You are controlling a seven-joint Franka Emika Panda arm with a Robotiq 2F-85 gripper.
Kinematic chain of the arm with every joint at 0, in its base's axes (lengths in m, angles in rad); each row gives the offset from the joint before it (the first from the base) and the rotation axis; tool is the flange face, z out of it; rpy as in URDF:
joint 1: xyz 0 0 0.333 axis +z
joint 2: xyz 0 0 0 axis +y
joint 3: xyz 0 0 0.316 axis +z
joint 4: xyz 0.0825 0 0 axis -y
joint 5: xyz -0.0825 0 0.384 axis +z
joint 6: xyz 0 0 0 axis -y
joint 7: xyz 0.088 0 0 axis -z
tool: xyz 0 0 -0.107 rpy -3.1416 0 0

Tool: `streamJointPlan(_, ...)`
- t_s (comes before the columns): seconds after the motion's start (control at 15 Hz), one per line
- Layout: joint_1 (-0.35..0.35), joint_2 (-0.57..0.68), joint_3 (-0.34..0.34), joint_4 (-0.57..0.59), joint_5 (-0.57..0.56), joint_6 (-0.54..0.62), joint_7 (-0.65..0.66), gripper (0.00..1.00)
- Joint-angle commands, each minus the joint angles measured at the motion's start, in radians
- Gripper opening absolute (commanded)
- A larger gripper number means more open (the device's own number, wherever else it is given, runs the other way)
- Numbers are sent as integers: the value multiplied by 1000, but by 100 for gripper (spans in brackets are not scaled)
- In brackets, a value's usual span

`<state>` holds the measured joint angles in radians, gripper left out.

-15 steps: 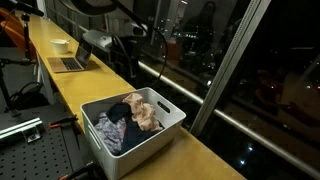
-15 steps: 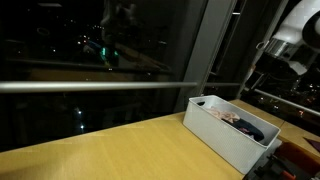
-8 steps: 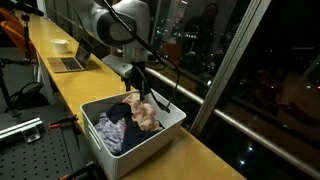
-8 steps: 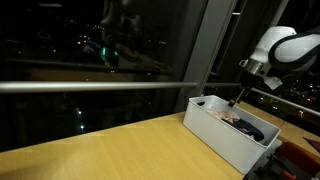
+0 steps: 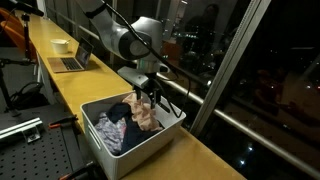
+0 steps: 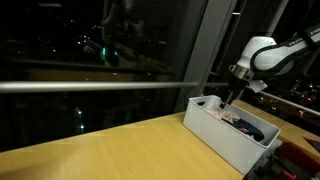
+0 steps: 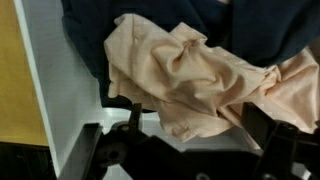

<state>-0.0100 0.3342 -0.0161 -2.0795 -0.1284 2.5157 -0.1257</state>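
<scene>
Peach-coloured cloth (image 7: 190,75) lies crumpled in the middle of a white plastic bin (image 5: 130,155), and the gripper (image 5: 148,97) hangs right over it, pointing straight down into the bin. In the wrist view the two black fingers (image 7: 105,150) stand spread wide, one on each side of the peach heap, with nothing pinched between them. Whether the fingertips touch the fabric is hard to say from these angles; they look to be just above it.

A dark navy garment (image 7: 90,30) lies beside and partly under the peach cloth, toward the far side of the bin in the wrist view. In an exterior view a grey-blue piece (image 5: 108,130) fills the bin's near corner, next to the dark one. The bin's white wall (image 7: 50,90) shows at the left of the wrist view, with the wooden tabletop (image 5: 200,155) beyond it.

The bin sits on that long wooden table, close to a tall dark window (image 5: 250,70). From the opposite side, an exterior view shows the arm (image 6: 262,55) bending down over the bin's far rim. Further back along the table stand an open laptop (image 5: 72,62) and a small pale bowl (image 5: 60,45), both well apart from the bin.
</scene>
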Motion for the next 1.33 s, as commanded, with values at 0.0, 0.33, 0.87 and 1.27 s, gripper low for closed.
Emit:
streamJointPlan(0.0,-35,123,21,70,55,17,-53,100)
streamJointPlan(0.33,-113,290,60,104,170,8,-128,100)
streamJointPlan(0.87,-158,284,62,64,230,-9,-107,45)
streamJointPlan(1.27,-151,79,90,-89,281,-7,-97,1)
